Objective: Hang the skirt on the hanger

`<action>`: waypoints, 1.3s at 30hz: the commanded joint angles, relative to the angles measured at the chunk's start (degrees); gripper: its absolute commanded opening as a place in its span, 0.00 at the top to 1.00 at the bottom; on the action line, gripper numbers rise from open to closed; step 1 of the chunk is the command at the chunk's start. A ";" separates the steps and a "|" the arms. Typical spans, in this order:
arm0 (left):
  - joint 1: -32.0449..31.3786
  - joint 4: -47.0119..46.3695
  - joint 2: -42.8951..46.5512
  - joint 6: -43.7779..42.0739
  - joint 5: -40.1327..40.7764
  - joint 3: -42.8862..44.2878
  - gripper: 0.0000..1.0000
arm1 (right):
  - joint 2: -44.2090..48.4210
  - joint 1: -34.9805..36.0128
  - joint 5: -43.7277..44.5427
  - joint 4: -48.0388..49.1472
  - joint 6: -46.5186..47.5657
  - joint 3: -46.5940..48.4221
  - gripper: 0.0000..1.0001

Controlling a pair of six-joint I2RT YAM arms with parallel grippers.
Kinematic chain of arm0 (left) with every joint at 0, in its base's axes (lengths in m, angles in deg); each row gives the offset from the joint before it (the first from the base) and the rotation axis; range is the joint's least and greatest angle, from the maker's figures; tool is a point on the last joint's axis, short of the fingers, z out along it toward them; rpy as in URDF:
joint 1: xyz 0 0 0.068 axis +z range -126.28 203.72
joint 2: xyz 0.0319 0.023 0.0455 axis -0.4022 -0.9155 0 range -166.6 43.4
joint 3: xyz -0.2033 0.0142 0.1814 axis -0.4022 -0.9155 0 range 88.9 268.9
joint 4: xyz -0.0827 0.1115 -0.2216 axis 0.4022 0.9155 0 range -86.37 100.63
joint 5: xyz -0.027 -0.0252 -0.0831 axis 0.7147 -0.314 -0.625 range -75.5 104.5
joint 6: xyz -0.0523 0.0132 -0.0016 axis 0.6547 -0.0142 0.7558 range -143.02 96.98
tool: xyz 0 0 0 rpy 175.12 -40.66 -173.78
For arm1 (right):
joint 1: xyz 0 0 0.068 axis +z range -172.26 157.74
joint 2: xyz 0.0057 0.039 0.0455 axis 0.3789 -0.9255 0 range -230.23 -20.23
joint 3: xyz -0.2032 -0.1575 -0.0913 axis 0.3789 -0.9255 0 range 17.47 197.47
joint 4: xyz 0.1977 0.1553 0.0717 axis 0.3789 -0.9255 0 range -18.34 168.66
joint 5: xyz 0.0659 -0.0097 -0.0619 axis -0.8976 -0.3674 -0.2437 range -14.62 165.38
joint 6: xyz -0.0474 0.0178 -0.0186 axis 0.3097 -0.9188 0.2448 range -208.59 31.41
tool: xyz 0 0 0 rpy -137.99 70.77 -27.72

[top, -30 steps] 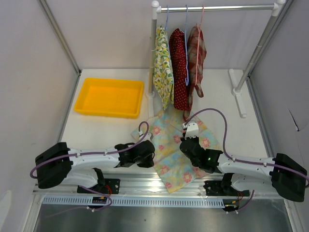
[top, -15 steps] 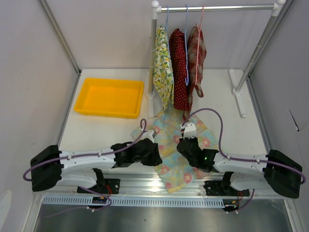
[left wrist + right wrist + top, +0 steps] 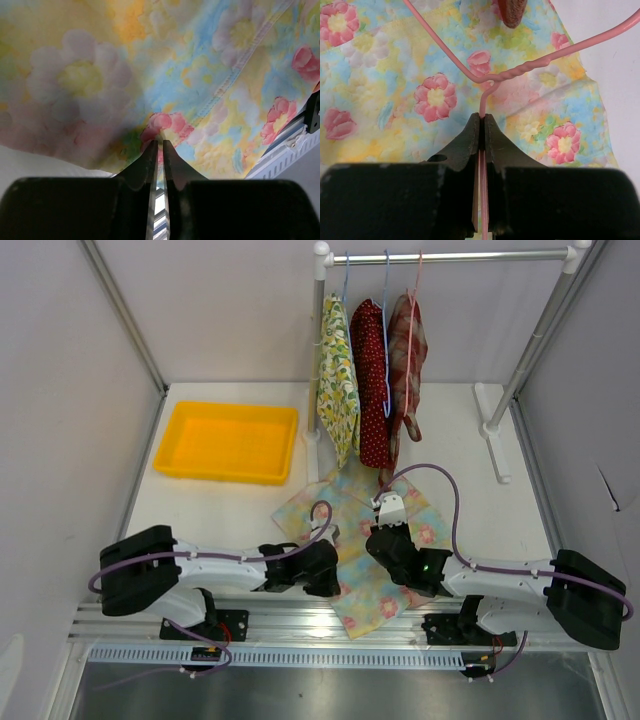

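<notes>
The skirt (image 3: pixel 352 502), pastel fabric with pink and yellow flowers, lies spread on the white table in front of the rack. My left gripper (image 3: pixel 326 574) is at its near left edge. In the left wrist view it (image 3: pixel 158 142) is shut over the skirt (image 3: pixel 210 80), which fills that view. My right gripper (image 3: pixel 386 532) is over the skirt's middle. In the right wrist view it (image 3: pixel 481 116) is shut on the neck of a pink wire hanger (image 3: pixel 512 76), whose arms spread out over the skirt (image 3: pixel 435 95).
A yellow tray (image 3: pixel 226 441) sits at the back left. A white rack (image 3: pixel 450 257) at the back holds three garments on hangers (image 3: pixel 371 380), hanging just behind the skirt. Its base foot (image 3: pixel 492 430) lies at the right. A metal rail (image 3: pixel 300 622) runs along the near edge.
My left gripper has moved right and nearer along the skirt's edge, and the skirt's left part has stayed where it was. The right gripper has barely moved.
</notes>
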 commanded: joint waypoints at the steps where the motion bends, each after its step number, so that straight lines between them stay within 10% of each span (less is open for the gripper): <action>1: 1.12 1.78 3.00 1.62 1.35 -2.53 0.88 | 1.28 0.38 4.40 2.99 1.80 1.34 1.00; 19: 2.54 6.58 10.64 -3.39 2.49 1.24 0.75 | 9.00 4.14 4.15 -2.19 5.84 6.16 1.00; 39: 9.29 30.08 26.64 -26.33 12.25 32.97 0.47 | 22.90 9.87 -5.52 -20.47 11.91 21.01 1.00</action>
